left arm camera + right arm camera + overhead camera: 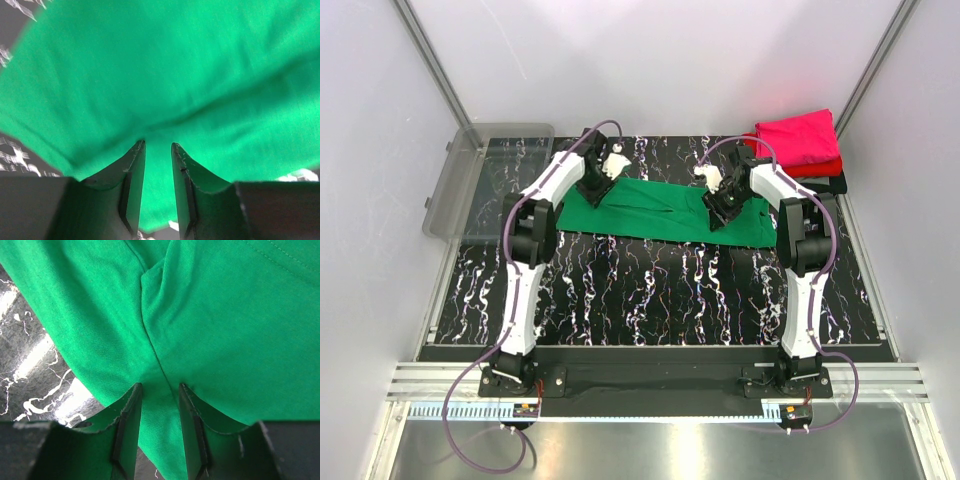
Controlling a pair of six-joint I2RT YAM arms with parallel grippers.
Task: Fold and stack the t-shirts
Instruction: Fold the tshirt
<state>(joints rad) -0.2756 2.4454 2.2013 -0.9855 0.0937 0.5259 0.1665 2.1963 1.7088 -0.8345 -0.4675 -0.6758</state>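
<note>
Bright green t-shirt (pixel 655 210) at centre, magenta-pink t-shirt (pixel 800 137) over red t-shirt (pixel 828 166) and black t-shirt (pixel 834 184) far right, black worktop (pixel 650 290) veined white, clear grey bin (pixel 450 185) far left

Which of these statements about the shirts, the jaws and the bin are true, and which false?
1. The green t-shirt lies spread on the table. True.
2. The magenta-pink t-shirt lies under the red t-shirt. False: the magenta-pink one tops the stack, with the red beneath it.
3. Both arms' jaws are part open with green cloth beneath them. True.
4. The clear bin sits at the table's right edge. False: it sits at the left edge.
</note>
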